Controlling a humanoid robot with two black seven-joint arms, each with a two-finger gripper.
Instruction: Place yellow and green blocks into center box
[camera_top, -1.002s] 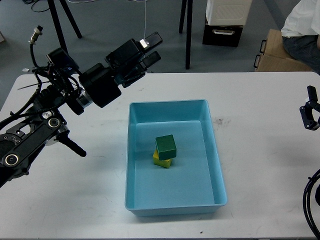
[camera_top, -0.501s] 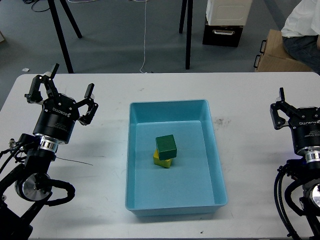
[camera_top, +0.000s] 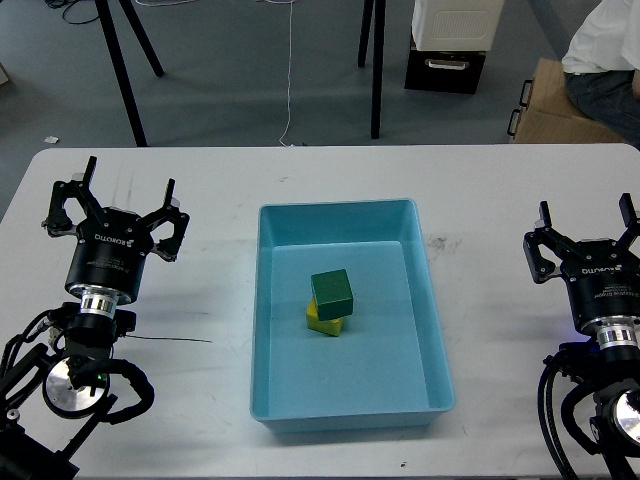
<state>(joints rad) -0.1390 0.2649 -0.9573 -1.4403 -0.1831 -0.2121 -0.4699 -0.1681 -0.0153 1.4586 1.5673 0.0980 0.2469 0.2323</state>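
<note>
A dark green block (camera_top: 332, 292) rests on top of a yellow block (camera_top: 321, 322) inside the light blue box (camera_top: 336, 209) at the table's center. The yellow block is mostly hidden under the green one. My left gripper (camera_top: 112, 197) points level toward the far edge at the left of the table, open and empty, well away from the box. My right gripper (camera_top: 584, 228) points level toward the far edge at the right of the table, open and empty, also apart from the box.
A thin black strand sticks out from my left arm over the white table. Beyond the far edge are black tripod legs (camera_top: 377, 70), a black crate (camera_top: 445, 68), a cardboard box (camera_top: 560, 110) and a seated person (camera_top: 606, 60).
My left arm has swung back from beside the box's far left corner and now points level toward the far edge at the left. My right arm has come further into view, pointing level toward the far edge at the right. The blocks have not moved.
</note>
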